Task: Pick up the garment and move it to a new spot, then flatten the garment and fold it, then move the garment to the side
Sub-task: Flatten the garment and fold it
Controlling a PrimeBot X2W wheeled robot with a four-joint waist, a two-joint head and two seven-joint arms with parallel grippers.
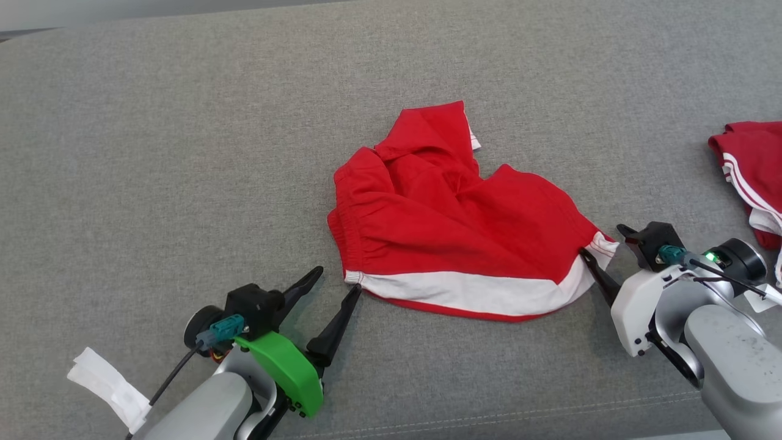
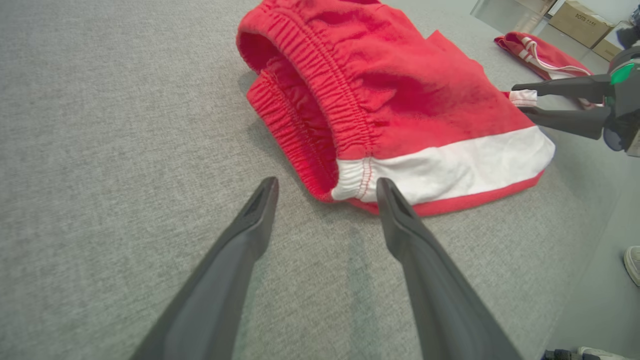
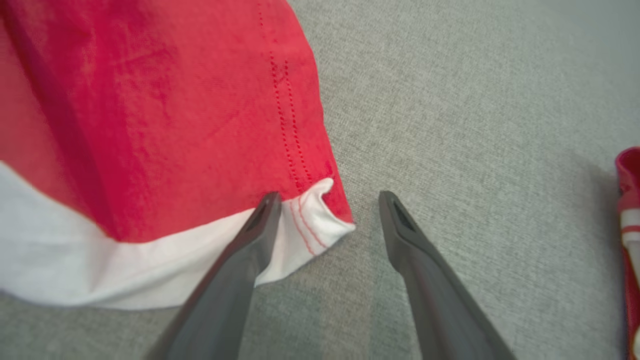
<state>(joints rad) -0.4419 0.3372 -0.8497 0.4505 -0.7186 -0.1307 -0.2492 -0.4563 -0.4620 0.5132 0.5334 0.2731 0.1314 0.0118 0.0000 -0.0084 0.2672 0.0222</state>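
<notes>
A pair of red shorts point(image 1: 452, 226) lies crumpled on a tabletop point(image 1: 153, 153) covered in grey fabric. This garment is the reference for every place given here.

Its long axis runs side to side across the robot's front. The gathered elastic waistband points toward the robot's left, and the leg hems point toward its right. A broad white band runs along the edge nearest the robot, with a thin red strip below it. One red flap is folded up and points away from the robot. In the left wrist view the waistband point(image 2: 320, 90) gapes open, showing the red lining inside.

The left end effector point(image 1: 337, 278) sits just beside the waistband end of the shorts, at the near corner where the white band begins. Its two dark fingers are spread apart and hold nothing. One fingertip point(image 1: 354, 290) is right at that corner; whether it touches the cloth cannot be told.

The right end effector point(image 1: 602, 239) is at the opposite, hem end of the shorts. Its fingers are also spread, not clamped. In the right wrist view the white stitched hem corner point(image 3: 312, 225) lies in the gap, beside one finger point(image 3: 260, 220).

A second red garment point(image 1: 751, 165) with white stripes lies well apart from the shorts, beyond their hem end.
</notes>
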